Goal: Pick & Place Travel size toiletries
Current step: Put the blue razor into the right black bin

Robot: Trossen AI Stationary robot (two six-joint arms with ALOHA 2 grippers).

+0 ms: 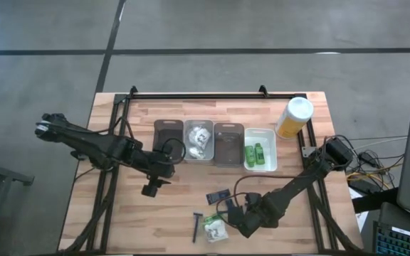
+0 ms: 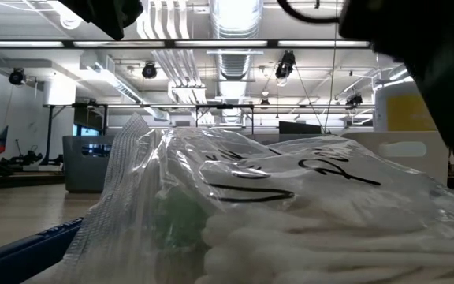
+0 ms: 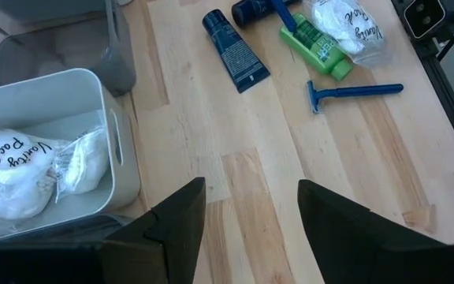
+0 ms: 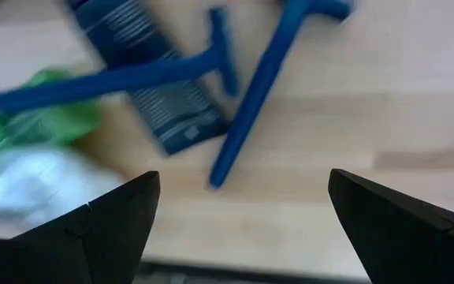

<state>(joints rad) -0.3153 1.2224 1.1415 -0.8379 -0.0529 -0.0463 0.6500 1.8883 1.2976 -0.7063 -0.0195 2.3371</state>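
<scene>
Hovering low over the loose pile, the right end effector (image 1: 242,222) has its fingers spread wide with nothing between them, and we judge that is deliberate: the toiletries lie right under it, waiting to be picked. Ahead of its fingers (image 4: 109,225) we see one blue razor (image 4: 251,102) crossing a dark blue tube (image 4: 160,95), a second razor, a green tube (image 4: 38,118) and a white packet (image 4: 38,185) just beside them.

Back by the trays, the left end effector (image 1: 151,186) waits, also released and empty, a white tray (image 3: 113,150) of packets (image 3: 30,162) just beside it. We read the row of trays as sorted by kind, since the far white tray (image 1: 270,163) holds only green tubes (image 1: 255,153).

From the tabletop camera, one packet (image 2: 274,213) fills much of the lower half, and both arms are only dark shapes overhead. The right wrist picture smears the items; labels are unreadable.
</scene>
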